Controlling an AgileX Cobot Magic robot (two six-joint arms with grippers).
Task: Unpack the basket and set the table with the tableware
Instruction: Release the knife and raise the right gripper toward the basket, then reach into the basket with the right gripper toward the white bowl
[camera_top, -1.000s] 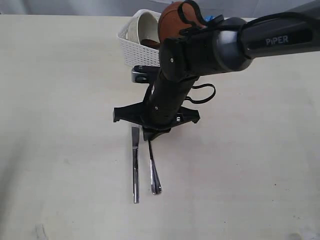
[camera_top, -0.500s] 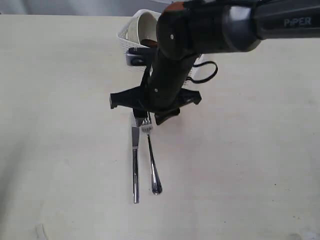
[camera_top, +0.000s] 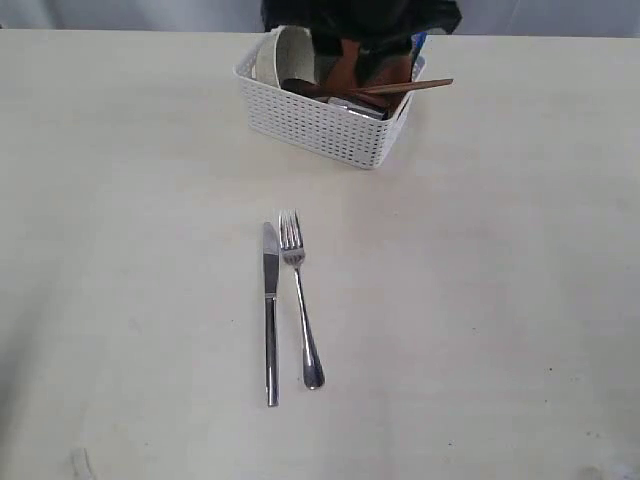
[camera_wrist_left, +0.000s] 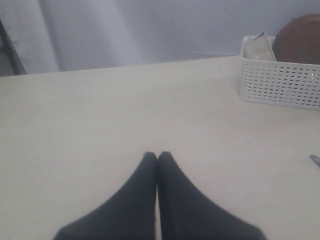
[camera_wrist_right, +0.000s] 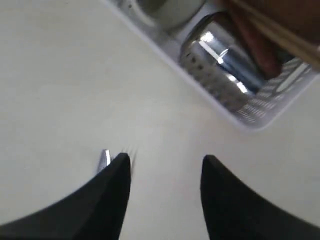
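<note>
1. Cutlery is on the board: the knife (camera_top: 270, 315) and the fork (camera_top: 300, 300) lie just beside each other on the bench (camera_top: 120, 200), handles toward the near edge, well apart from the basket (camera_top: 325, 125).
2. The basket sits at the far side of the bench and looks a long way from emptied. An off-white bowl (camera_top: 285, 55) leans at one end, and a brown wooden plate (camera_top: 350, 62) stands on edge in the middle. Wooden chopsticks (camera_top: 410, 87) poke out over the rim, and a steel cup (camera_top: 355, 108) lies low inside.
3. A blue packet (camera_top: 418, 45) peeks out at the back of the basket.
4. A dark spoon may be in there too, but the clutter makes it hard to tell.
5. The right gripper (camera_wrist_right: 165, 165) is released, jaws apart with nothing between them. It hangs over the bench between the cutlery tips and the basket, with the cup gleaming in its view.
6. The left gripper (camera_wrist_left: 157, 156) is clenched on nothing, fingertips pressed together, high over bare bench and well apart from the basket.
7. The call: two pieces are laid and most of the job is left. Bowl, plate, chopsticks, cup and probably a spoon are not yet out.
</note>
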